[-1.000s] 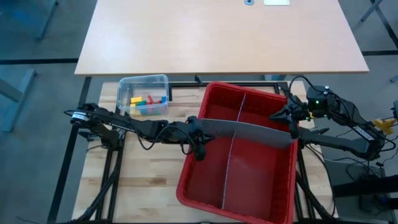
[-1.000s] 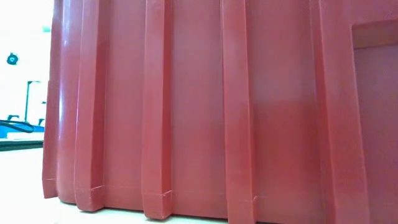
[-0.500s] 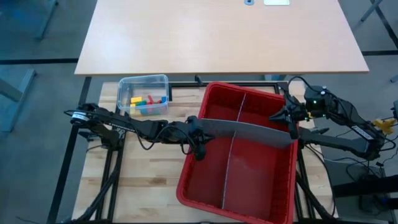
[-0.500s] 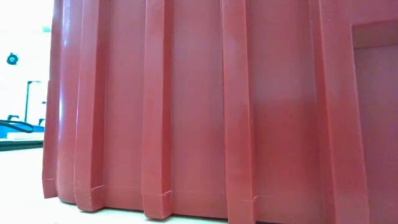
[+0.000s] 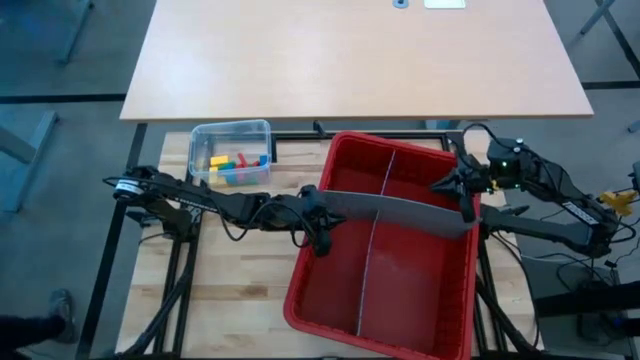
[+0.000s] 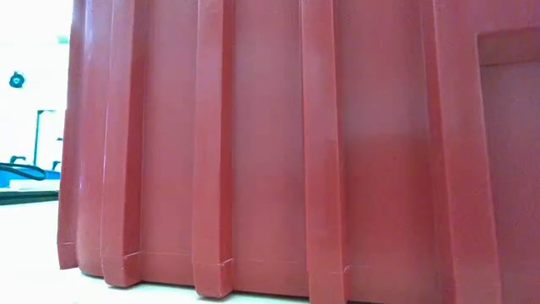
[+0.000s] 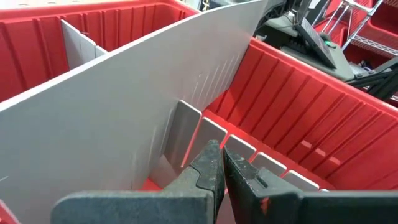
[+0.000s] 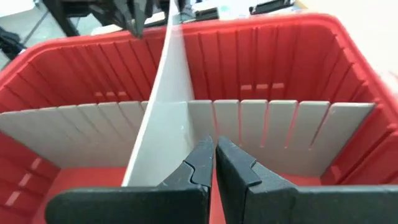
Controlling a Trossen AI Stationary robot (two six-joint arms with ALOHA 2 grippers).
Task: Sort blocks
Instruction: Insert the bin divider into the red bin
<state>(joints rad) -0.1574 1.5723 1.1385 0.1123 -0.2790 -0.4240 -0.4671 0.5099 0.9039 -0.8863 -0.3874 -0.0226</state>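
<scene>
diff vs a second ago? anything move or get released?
Almost nothing. The right gripper edged slightly left along the grey divider panel. Both it and the left gripper kept their jaws shut and empty beside that panel across the red bin. The blocks stayed in the clear tub.

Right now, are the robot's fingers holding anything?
No. Both are shut and empty beside the long grey slotted divider panel lying across the red plastic bin: left gripper at one end, right gripper at the other.

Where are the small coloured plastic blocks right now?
In the high view, the coloured blocks lie inside the small clear plastic tub on the table's left side, beside the big red bin.
</scene>
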